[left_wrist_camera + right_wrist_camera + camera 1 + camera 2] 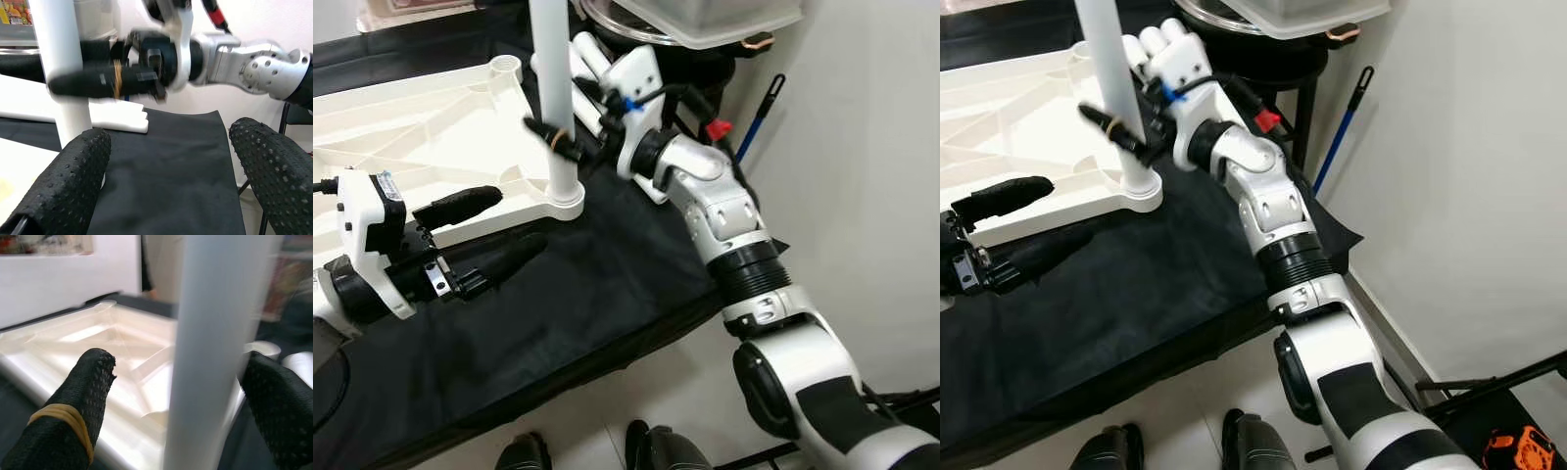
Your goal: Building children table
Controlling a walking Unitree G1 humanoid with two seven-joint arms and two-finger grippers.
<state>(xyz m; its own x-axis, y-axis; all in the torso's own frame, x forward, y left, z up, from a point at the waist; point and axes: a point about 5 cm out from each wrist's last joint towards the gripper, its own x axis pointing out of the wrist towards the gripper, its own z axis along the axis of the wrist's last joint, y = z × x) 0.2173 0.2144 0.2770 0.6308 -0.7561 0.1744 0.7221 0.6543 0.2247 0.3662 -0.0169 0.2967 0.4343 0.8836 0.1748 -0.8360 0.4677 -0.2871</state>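
Now right gripper (560, 137) around upright white table leg (553, 98), seated in corner socket of upturned tabletop (431, 137); grip open, blurred. Left gripper (494, 230) open, empty, leg at 1 o'clock.

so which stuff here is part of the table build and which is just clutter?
Job:
- white tabletop, upside down on the black cloth
- white leg, upright in its corner socket
- right tool, fingers either side of the leg
- left tool, open, beside the tabletop

Lying about:
- blue-handled stick against the wall
- clear plastic tub
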